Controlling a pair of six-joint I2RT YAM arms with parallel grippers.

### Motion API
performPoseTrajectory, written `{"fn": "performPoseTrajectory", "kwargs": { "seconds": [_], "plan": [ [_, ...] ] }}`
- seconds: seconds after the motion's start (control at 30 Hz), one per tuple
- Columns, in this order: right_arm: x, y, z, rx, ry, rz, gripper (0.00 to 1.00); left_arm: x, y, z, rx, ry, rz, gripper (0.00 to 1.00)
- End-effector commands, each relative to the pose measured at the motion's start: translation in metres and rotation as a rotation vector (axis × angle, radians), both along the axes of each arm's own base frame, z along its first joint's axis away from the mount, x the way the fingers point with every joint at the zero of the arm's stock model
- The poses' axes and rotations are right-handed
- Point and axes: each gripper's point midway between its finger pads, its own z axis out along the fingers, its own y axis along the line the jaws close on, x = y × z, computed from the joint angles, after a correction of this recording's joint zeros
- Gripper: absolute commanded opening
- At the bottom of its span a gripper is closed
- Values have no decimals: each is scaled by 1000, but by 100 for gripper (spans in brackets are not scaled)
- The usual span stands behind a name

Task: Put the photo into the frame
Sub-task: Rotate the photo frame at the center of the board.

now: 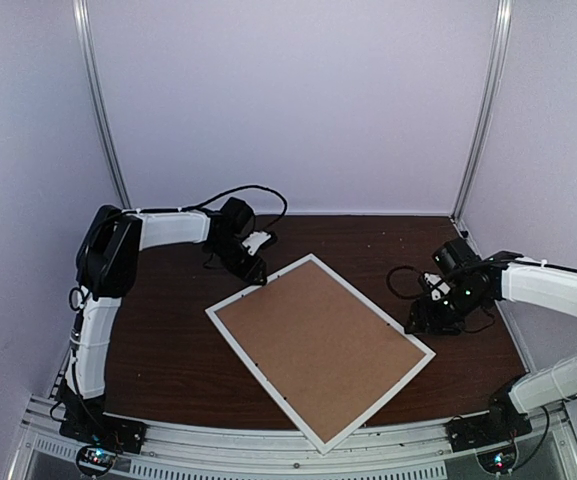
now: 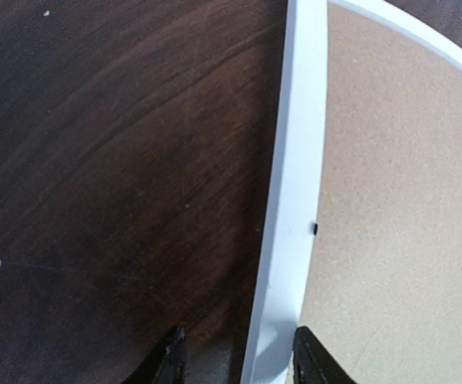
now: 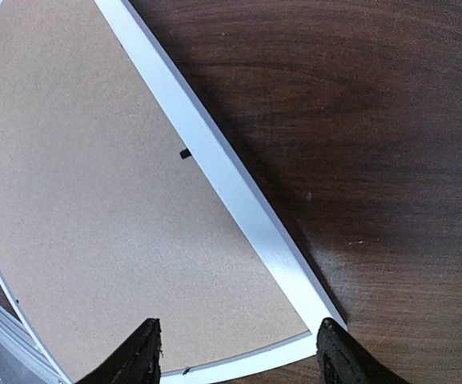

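Note:
The frame (image 1: 372, 303) lies flat and turned at an angle in the middle of the table, back up, with the brown board (image 1: 318, 345) filling it. The photo is not in view. My left gripper (image 1: 251, 262) is at the frame's far left edge. In the left wrist view it (image 2: 239, 352) is open, with its fingers astride the white edge (image 2: 299, 176). My right gripper (image 1: 423, 318) is open at the frame's right corner. In the right wrist view it (image 3: 240, 340) spans that corner (image 3: 214, 172) and part of the board (image 3: 94, 184).
The dark wood table (image 1: 168, 340) is bounded by purple walls behind and on both sides. A metal rail (image 1: 268, 455) runs along the near edge, close to the frame's near corner. Black cables (image 1: 258, 192) lie behind the left arm.

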Motion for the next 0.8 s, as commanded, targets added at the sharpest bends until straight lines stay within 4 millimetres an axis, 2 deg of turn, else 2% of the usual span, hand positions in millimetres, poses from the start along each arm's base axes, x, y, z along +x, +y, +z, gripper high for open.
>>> {"fn": "performPoseTrajectory", "kwargs": {
  "seconds": [0.0,0.1,0.23,0.37,0.63,0.77],
  "plan": [
    [-4,-9,-3,-23,-8,-35,66,-6,1,-13,20,32,-29,38],
    [-6,-11,-4,-25,-7,-37,66,-10,5,-19,31,50,-20,31],
    [-7,-11,-4,-27,-7,-39,66,-18,8,-28,37,76,-21,30],
    [-7,-12,-7,-28,-2,-46,66,-24,17,-37,62,91,10,23],
    [-7,-15,-10,-14,-8,-111,69,-29,44,-45,99,73,226,5],
    [-6,-14,-9,-9,-9,-119,70,-32,58,-49,118,61,309,1]
  ]
}}
